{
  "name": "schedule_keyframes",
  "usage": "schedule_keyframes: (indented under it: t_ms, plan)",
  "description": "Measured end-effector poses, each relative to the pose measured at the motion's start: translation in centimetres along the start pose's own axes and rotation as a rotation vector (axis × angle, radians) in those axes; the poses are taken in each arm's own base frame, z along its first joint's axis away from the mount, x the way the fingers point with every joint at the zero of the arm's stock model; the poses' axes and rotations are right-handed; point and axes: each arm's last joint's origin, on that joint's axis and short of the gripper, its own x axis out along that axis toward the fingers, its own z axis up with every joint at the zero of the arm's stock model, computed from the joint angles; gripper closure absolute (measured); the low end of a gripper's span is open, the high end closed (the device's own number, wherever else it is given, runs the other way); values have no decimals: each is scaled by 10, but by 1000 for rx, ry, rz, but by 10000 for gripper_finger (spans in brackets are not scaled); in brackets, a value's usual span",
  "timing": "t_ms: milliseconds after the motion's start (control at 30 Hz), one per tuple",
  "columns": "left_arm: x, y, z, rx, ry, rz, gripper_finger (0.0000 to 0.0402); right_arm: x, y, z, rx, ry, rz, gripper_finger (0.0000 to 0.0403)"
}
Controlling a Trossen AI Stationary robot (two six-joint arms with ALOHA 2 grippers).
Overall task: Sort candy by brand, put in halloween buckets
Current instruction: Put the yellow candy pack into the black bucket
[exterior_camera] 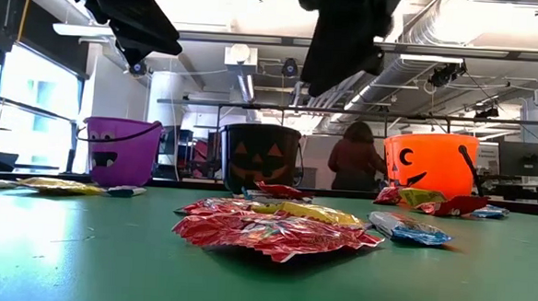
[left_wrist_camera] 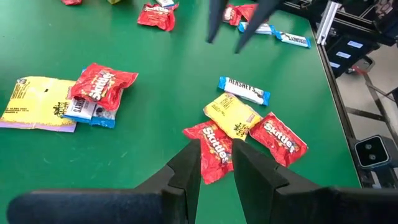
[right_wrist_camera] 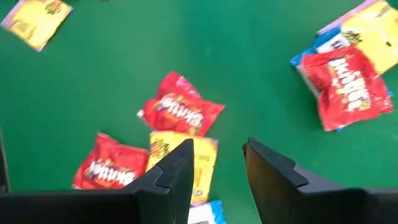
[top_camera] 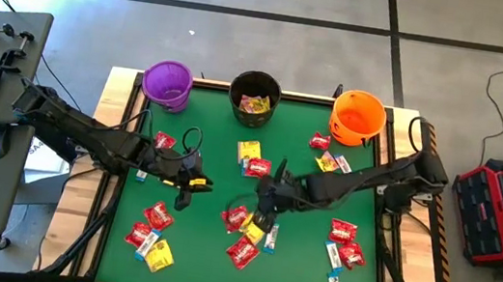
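At mid-table a small heap of candy lies on the green mat: a yellow packet (top_camera: 255,229) flanked by red packets (top_camera: 237,218), with a white-and-blue bar (top_camera: 271,238) just beside them, its long axis running roughly toward the buckets. The right gripper (top_camera: 268,199) hangs over this heap, fingers parted and empty, the candy below the tips. The left gripper (top_camera: 187,187) hovers beside it, fingers slightly apart, holding nothing. Purple bucket (top_camera: 167,84), black bucket (top_camera: 254,96) and orange bucket (top_camera: 357,116) line the far edge.
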Motion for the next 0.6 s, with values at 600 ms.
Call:
schedule_keyframes:
  t_ms: [600]
  plan:
    - [0,8,4,-196,-92,164,321,9,-117,50,-238,57,-104,300]
